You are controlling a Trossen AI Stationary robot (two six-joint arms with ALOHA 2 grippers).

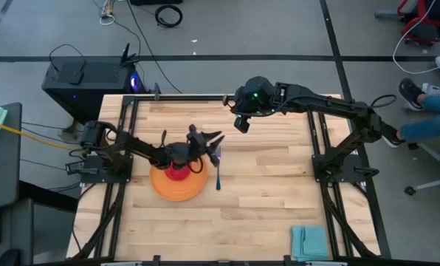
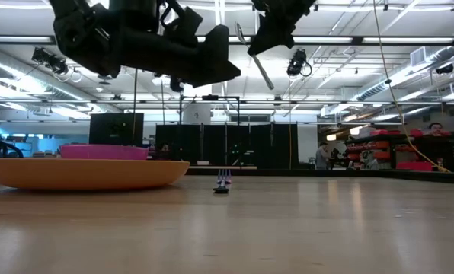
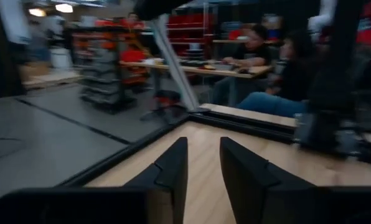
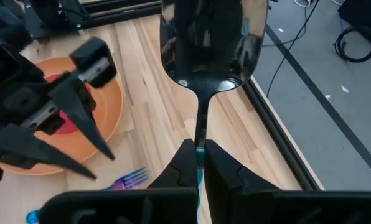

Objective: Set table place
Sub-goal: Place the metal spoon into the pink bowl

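The round orange plate [image 1: 178, 185] lies on the table [image 1: 264, 192], left of its middle, with the small pink-red cup [image 1: 178, 173] standing on it. The blue-handled fork [image 1: 218, 168] lies flat on the wood just right of the plate. My left gripper [image 1: 205, 139] hovers open above the plate's far right rim and the fork. My right gripper [image 1: 242, 122] is raised near the far edge, shut on the silver spoon [image 4: 207, 43]. In the low view the spoon [image 2: 260, 70] slants down from it, high over the fork [image 2: 222, 183]. My right gripper pinches the spoon's handle [image 4: 200, 140] between its two fingers, just behind the bowl. The handle runs along the fingers and the bowl [image 4: 207, 43] sticks out past the fingertips. The spoon is lifted clear of the table and slants downward.
A folded teal napkin [image 1: 309, 241] lies at the near right corner. Black rails [image 1: 320, 140] run along the left and right sides. Bare wood spreads over the near half and right of the fork. People sit beyond the right edge.
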